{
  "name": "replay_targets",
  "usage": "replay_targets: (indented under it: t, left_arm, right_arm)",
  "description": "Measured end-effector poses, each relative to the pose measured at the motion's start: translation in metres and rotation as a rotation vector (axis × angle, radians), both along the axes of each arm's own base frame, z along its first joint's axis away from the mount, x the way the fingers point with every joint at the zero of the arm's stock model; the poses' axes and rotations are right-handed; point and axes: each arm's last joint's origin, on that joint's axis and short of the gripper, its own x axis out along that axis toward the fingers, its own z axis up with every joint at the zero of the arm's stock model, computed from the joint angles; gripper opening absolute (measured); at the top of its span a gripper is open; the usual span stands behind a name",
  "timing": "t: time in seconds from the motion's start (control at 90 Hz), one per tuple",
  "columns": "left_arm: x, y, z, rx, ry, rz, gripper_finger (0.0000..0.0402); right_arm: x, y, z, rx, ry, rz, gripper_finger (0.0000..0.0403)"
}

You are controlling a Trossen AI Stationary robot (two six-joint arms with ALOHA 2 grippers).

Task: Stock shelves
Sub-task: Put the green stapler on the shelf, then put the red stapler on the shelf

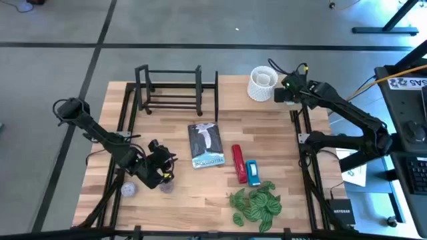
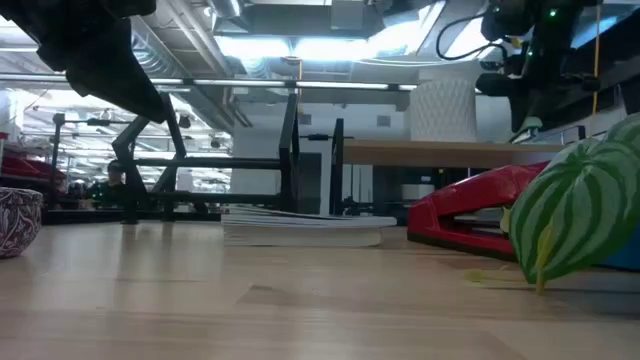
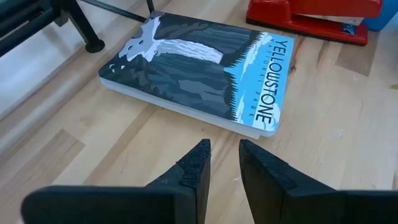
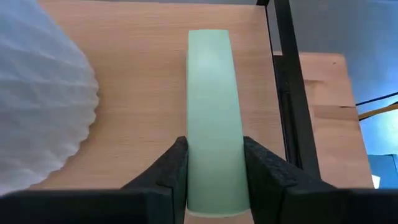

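A pale green block is clamped by the right gripper above the light-wood shelf board, beside the white ribbed vase. The left gripper, fingers slightly apart, is held near the Yellowstone book. The black rack stands far left.

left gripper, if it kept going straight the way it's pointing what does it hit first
Probably the Yellowstone book: in the left wrist view it lies flat right ahead of the left gripper, with only bare tabletop between. The gripper may meet that wood first if angled down; depth is unclear.
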Motion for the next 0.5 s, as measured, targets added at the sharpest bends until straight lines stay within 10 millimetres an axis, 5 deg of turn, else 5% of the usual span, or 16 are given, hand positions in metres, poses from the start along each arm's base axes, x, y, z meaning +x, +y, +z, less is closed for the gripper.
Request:
replay_targets:
  t: [0.244, 0.5]
  left_arm:
    - [0.0, 0.0, 0.0, -0.003, -0.002, 0.002, 0.0067]
    - [0.0, 0.0, 0.0, -0.01, -0.006, 0.008, 0.0067]
  right_arm:
    - [-0.004, 0.004, 0.003, -0.002, -0.01, 0.009, 0.0265]
    - [-0.024, 0.023, 0.036, -0.128, -0.104, 0.022, 0.0288]
